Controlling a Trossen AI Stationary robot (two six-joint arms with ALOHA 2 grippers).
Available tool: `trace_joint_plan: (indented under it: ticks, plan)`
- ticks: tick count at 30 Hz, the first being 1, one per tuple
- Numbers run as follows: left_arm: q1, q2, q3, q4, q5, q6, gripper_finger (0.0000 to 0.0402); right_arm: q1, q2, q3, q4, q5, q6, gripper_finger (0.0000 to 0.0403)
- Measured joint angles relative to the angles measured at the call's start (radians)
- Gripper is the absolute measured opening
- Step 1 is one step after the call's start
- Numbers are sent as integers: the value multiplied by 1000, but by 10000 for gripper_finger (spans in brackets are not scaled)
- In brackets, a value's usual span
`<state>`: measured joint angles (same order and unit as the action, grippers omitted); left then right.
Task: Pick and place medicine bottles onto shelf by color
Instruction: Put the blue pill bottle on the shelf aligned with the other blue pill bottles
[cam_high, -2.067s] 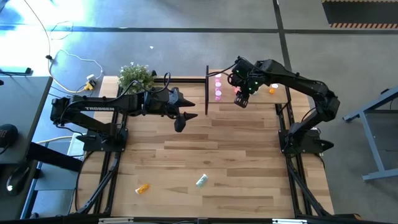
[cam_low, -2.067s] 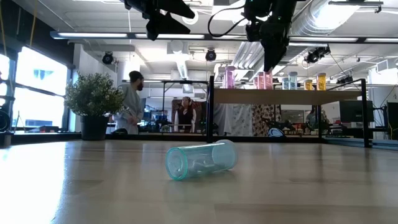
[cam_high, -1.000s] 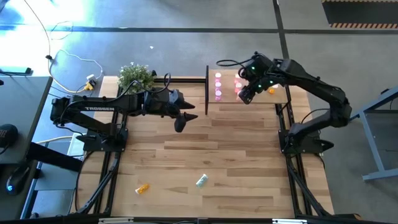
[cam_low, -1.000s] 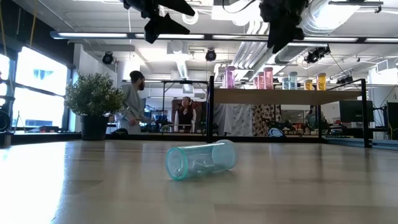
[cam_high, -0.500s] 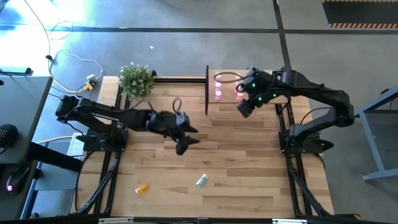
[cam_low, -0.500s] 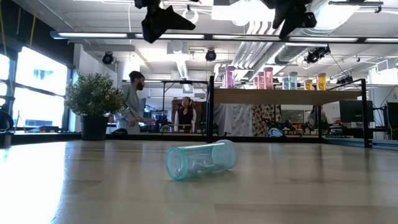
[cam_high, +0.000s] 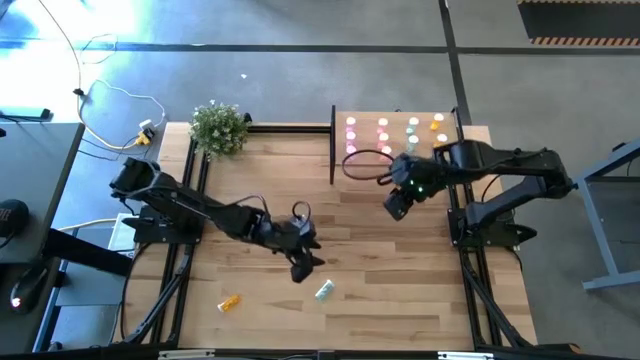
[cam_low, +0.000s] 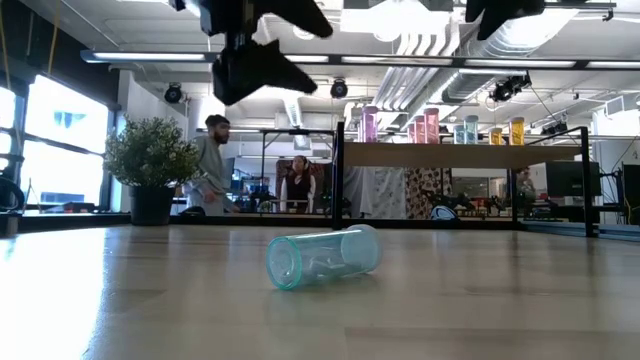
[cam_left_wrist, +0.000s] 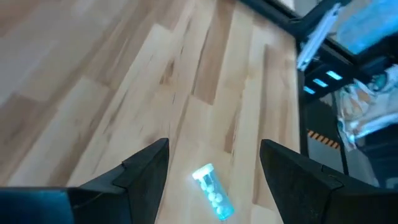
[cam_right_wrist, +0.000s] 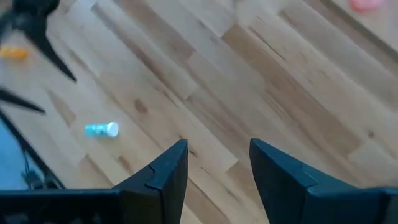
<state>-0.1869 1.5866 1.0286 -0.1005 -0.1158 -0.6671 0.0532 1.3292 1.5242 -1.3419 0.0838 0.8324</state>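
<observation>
A pale green medicine bottle (cam_high: 324, 290) lies on its side on the wooden table; in the low view, this bottle (cam_low: 322, 258) shows its open-looking end. My left gripper (cam_high: 308, 268) hangs open well above and to the far left of it, and its wrist view shows the bottle (cam_left_wrist: 211, 191) beyond the fingers. An orange bottle (cam_high: 229, 301) lies near the front left. The shelf (cam_high: 397, 128) at the far right carries upright pink, green and orange bottles. My right gripper (cam_high: 395, 205) stands open and empty over the table, in front of the shelf.
A potted plant (cam_high: 218, 127) stands at the table's far left corner. The shelf's dark upright panel (cam_high: 332, 145) rises at its left end. Bare planks lie between the two arms. People stand in the room behind the table (cam_low: 215, 165).
My left gripper has swung toward the near edge and down, coming nearer to the pale green bottle, staying open. My right gripper has drawn back from over the shelf toward the near edge, empty and open. No bottle has moved.
</observation>
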Motion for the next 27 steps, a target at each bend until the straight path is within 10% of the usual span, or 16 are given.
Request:
trace_joint_plan:
  ticks: [27]
  plan:
    - [-195, 320, 0, 185, -194, -198, 241, 145, 14, -1, -20, 118, 181, 163]
